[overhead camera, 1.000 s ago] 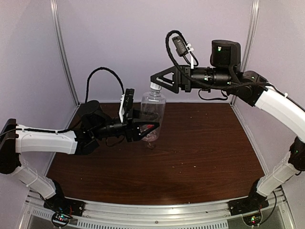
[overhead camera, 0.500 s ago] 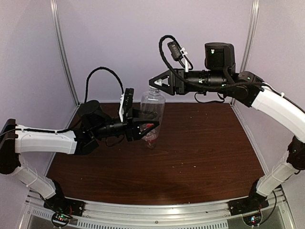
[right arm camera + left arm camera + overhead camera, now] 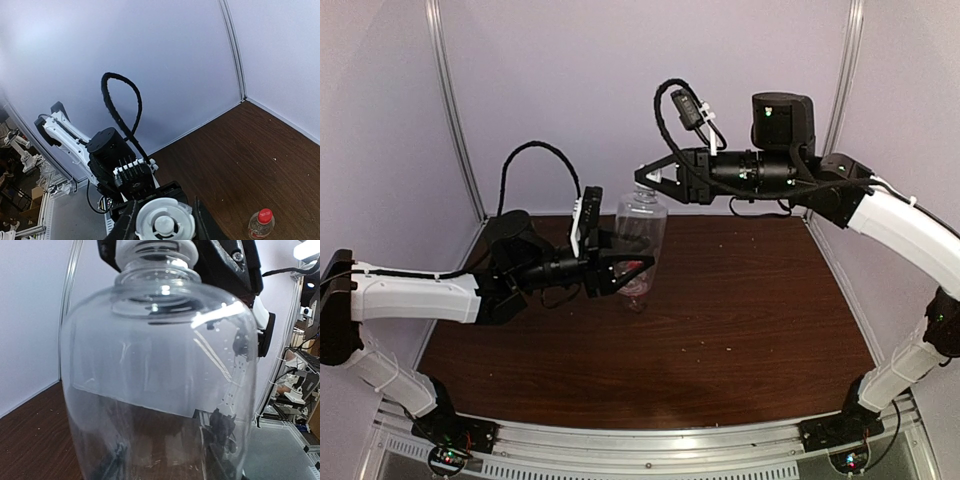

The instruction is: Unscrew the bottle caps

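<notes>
Over on the left of the top view, the left gripper (image 3: 620,272) has not budged. Its jaws sit part-spread round the belly of the taller bottle (image 3: 642,232), clamping it upright just left of centre, the same as a second ago. In the left wrist view that clear bottle fills nearly the whole frame, with its neck at the top edge and black gripper parts crowding in behind it.

The change is at the top of that bottle. A second ago the right gripper (image 3: 648,179) hung wide open beside the neck and a little higher. It has since come down slightly and shut. In the right wrist view the white cap (image 3: 165,223) sits at the bottom centre, pinched between the two dark fingers (image 3: 129,222), which look to be touching its rim on both sides.

I'd say the grasp on this cap is made and the twist is what comes next, with the left arm bracing the bottle against it. Whether the cap has loosened at all, I cannot tell.

At the lower right of the right wrist view, the shorter bottle (image 3: 260,227) stands on the brown table (image 3: 750,300). Its red cap (image 3: 264,215) is on and nothing is touching it.
</notes>
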Controlling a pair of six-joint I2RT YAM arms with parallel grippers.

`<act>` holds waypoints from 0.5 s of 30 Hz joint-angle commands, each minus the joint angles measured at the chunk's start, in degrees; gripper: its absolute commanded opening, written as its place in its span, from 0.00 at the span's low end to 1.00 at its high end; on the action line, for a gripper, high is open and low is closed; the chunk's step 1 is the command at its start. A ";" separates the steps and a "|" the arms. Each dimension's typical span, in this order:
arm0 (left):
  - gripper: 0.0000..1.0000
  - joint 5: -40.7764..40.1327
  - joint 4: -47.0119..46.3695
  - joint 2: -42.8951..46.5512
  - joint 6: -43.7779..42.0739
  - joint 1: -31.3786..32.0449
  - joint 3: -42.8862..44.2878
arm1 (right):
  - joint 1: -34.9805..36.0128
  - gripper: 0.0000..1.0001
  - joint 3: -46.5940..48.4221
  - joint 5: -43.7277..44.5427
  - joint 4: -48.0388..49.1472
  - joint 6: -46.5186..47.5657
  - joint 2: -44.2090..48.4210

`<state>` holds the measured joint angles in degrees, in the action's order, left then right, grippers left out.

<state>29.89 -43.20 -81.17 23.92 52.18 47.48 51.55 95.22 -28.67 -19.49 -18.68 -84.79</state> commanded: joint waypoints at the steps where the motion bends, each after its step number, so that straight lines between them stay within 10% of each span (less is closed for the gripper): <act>1: 0.43 4.61 -3.85 1.28 -0.26 -0.33 1.22 | -2.24 0.00 -0.12 -10.87 2.08 7.99 2.00; 9: 0.43 16.08 -10.65 0.55 4.90 -0.33 1.03 | -7.99 0.00 2.79 -38.05 2.36 21.05 -0.39; 15: 0.43 16.96 -12.08 0.40 6.36 -0.33 0.51 | -9.34 0.00 4.36 -41.32 4.96 18.87 -2.36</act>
<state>44.45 -49.69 -81.19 28.56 52.16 47.48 42.65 98.30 -64.23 -17.72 -0.16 -86.32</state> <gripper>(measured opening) 0.526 0.321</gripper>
